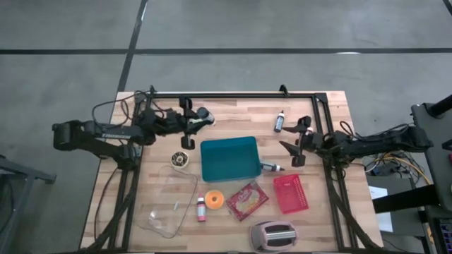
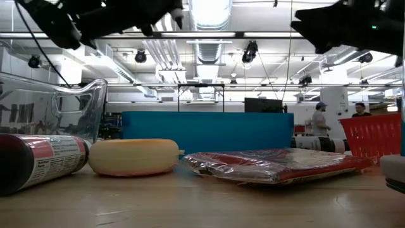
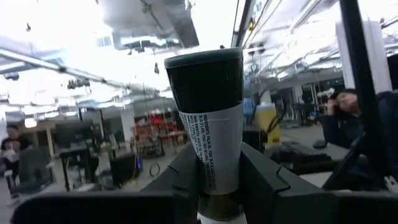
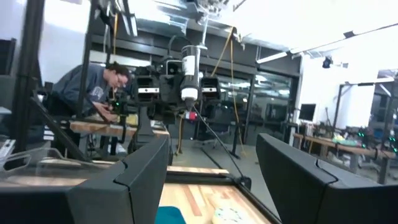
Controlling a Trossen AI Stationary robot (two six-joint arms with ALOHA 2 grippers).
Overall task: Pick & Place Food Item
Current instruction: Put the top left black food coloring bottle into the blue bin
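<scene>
Currently the left gripper point(image 1: 192, 125) was raised over the worktop's far edge, jaws closed on a small dark-capped bottle point(image 3: 208, 118), so the pick looked finished and the carry was in hand. The right gripper point(image 1: 295, 147) was moving near the right edge, jaws wide, holding nothing. Next move, probably: bring the bottle over the teal bin point(image 1: 229, 159) and release.

ITEM: dark cylindrical bottle with white printed label point(image 3: 208, 130) | STATE: I see it clamped between the left gripper point(image 3: 214, 180) fingers | POSE: raised clear above the wooden table's far-left area
</scene>
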